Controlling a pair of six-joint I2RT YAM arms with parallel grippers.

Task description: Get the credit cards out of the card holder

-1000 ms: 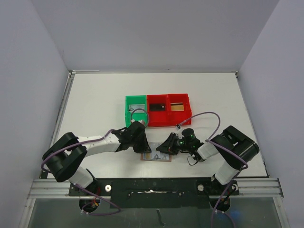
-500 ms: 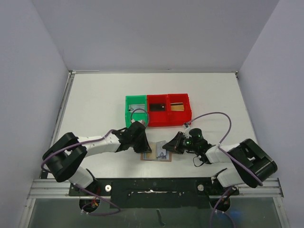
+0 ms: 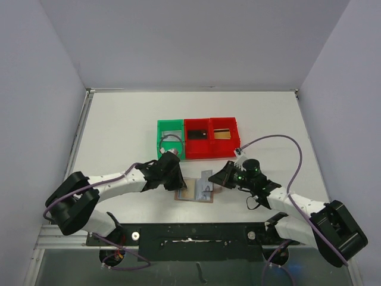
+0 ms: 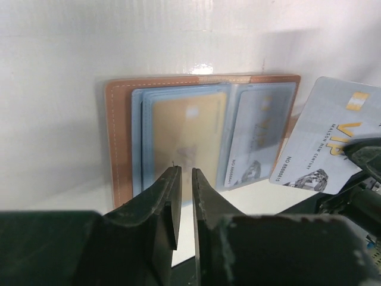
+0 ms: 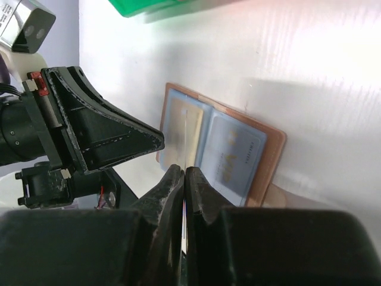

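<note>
One silver-grey VIP card is out: your right gripper is clamped on its edge, just right of the flat brown leather card holder lying open on the white table. Your left gripper, jaws nearly together and empty, hovers over the holder's left pocket. One gold card and another grey card remain pocketed.

Stitched brown leather-like card holder with translucent plastic pockets; glossy grey card; smooth white table.

A flat white rectangular table stands between plain pale lilac walls, evenly lit from above.
</note>
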